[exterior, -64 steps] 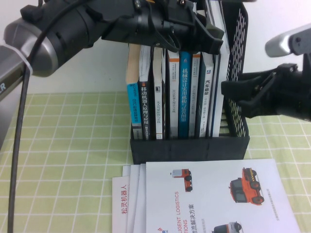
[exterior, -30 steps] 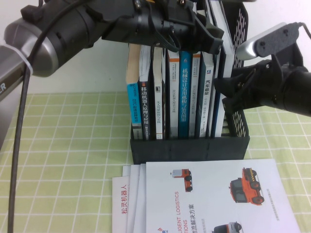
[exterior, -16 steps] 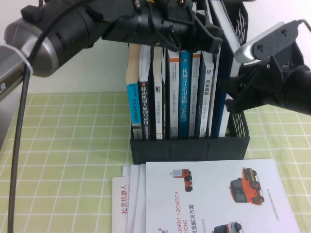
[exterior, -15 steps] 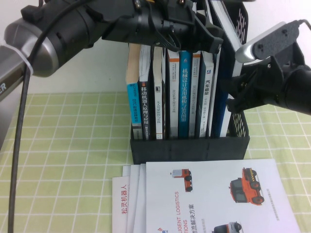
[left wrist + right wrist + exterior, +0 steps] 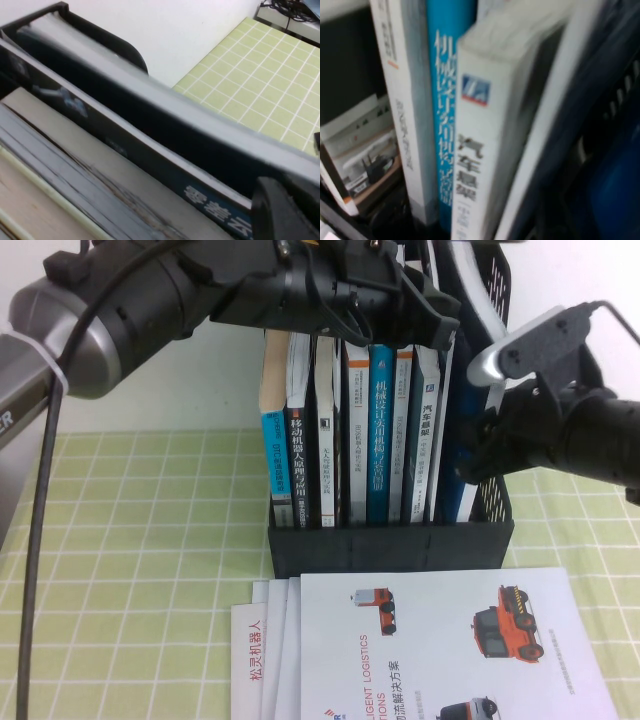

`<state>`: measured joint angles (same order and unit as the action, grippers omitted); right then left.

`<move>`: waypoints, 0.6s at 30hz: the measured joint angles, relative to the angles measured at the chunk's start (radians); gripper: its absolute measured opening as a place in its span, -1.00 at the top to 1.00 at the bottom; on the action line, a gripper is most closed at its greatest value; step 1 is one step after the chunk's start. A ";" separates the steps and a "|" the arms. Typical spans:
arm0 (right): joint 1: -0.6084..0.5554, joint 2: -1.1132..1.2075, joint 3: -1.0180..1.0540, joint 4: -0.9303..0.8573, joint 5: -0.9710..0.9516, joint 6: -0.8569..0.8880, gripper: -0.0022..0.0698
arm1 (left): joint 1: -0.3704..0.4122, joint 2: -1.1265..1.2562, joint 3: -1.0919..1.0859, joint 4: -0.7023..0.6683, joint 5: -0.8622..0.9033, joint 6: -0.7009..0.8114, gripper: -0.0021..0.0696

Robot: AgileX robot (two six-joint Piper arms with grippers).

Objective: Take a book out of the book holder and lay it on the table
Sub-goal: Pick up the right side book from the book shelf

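Observation:
A black mesh book holder (image 5: 492, 508) stands at the back of the table with several upright books, among them a bright blue one (image 5: 380, 430) and a white one (image 5: 428, 440). The rightmost book, dark blue (image 5: 462, 445), leans to the right with its top out of line. My left gripper (image 5: 432, 318) reaches over the tops of the books, beside that leaning book (image 5: 125, 145). My right gripper (image 5: 478, 452) is open at the holder's right end, its jaws at the dark blue book's front edge. The right wrist view shows the white book (image 5: 480, 150) and the dark blue cover (image 5: 600, 125) very close.
Several white brochures (image 5: 440, 640) lie fanned on the green checked cloth (image 5: 130, 540) just in front of the holder. The left arm's thick body (image 5: 120, 300) and its cable (image 5: 35, 540) cross the upper left. The holder's mesh wall stands partly behind my right gripper.
My right gripper has moved lower and turned at the dark blue book's edge. That book's top has tipped further right. The left arm has stayed put.

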<state>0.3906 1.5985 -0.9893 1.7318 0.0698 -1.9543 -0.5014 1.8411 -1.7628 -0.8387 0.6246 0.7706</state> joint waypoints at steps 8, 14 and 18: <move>0.000 0.012 -0.019 0.006 -0.013 0.006 0.58 | 0.000 0.000 0.000 0.000 0.002 -0.001 0.95; -0.002 -0.083 -0.017 0.008 -0.044 0.009 0.58 | 0.000 -0.014 -0.010 0.068 0.024 -0.013 0.95; -0.002 -0.218 -0.032 0.008 -0.037 0.009 0.58 | 0.000 -0.046 -0.010 0.147 0.059 -0.049 0.95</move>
<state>0.3887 1.3800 -1.0216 1.7397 0.0327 -1.9451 -0.5014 1.7947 -1.7725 -0.6915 0.6839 0.7213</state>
